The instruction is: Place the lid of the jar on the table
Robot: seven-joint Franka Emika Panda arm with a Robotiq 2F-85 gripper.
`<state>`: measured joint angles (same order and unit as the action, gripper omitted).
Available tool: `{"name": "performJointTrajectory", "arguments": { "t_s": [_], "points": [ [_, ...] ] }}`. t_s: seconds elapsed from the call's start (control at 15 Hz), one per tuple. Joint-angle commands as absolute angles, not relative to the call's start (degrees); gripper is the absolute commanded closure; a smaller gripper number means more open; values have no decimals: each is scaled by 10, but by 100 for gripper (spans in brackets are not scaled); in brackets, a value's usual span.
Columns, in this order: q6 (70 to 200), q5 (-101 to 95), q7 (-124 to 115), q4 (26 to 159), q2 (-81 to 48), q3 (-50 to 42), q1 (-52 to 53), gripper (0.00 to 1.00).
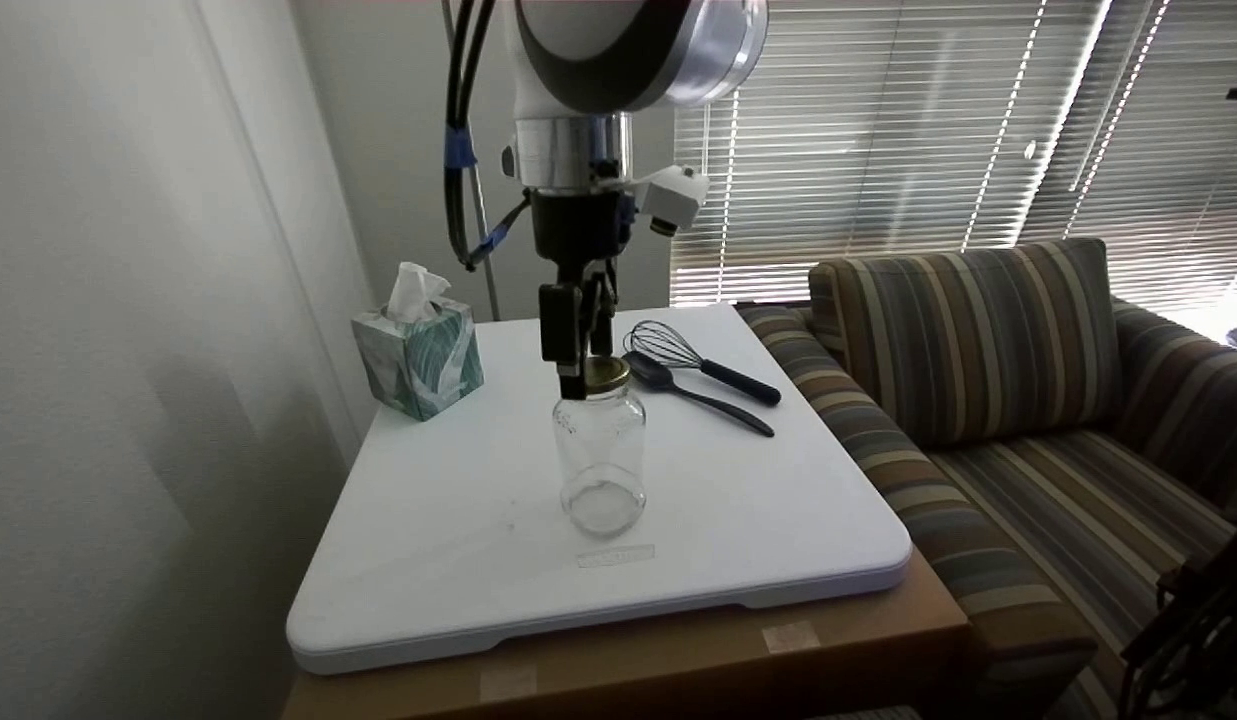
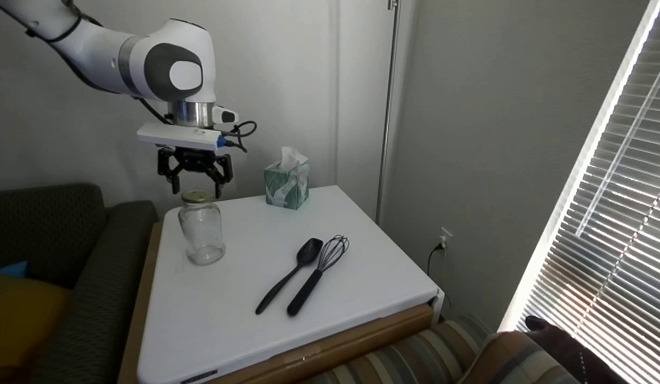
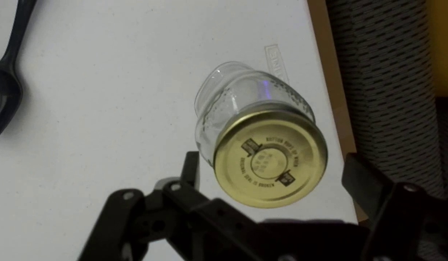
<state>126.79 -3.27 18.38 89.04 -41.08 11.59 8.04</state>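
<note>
Notably, the end effector (image 2: 197, 188) was in the released state: its two fingers (image 3: 190, 168) stood parted on opposite sides of the lid (image 3: 271, 159), and in the wrist view a gap separated each finger from the lid's edge. The lid, a round gold-coloured disc bearing dark printed lettering, lay seated on the mouth of the jar (image 1: 603, 460). The jar, of clear glass, stood upright on the table (image 1: 428, 560), just beside a rectangular mark (image 3: 276, 63) in the white surface. From above the jar the white arm (image 2: 132, 61) held the end effector downward, with the fingertips near the level of the lid in both exterior views. In an exterior view a teal-patterned tissue box (image 1: 421, 360) was well apart from the jar, to its left and farther back, and a white tissue (image 1: 416, 293) rose from its top. In an exterior view a black spoon (image 2: 295, 270) and a black whisk (image 2: 315, 278) lay side by side to the right of the jar and nearer the camera, the spoon being the closer of the two to the jar. In an exterior view a striped sofa (image 1: 1038, 480) extended to the right of the jar, beyond the table's edge, with window blinds (image 1: 878, 150) behind it. A dark sofa (image 2: 108, 261) carrying a yellow cushion (image 2: 25, 320) occupied the place to the left of the jar in an exterior view, again beyond the table's edge
</note>
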Motion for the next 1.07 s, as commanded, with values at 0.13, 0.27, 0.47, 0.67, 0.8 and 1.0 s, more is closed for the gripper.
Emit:
{"name": "performJointTrajectory", "arguments": {
  "t_s": [0.13,0.27,0.47,0.67,0.8,1.0],
  "points": [
    [1245,-38,197,866,-429,112,83,0],
    [1241,-39,197,863,-429,112,83,27],
    [1231,-40,196,856,-428,111,86,48],
    [1212,-44,191,849,-424,109,91,52],
    [1194,-47,189,842,-420,108,95,52],
    [1182,-55,190,837,-409,107,99,52]
  ]
}}
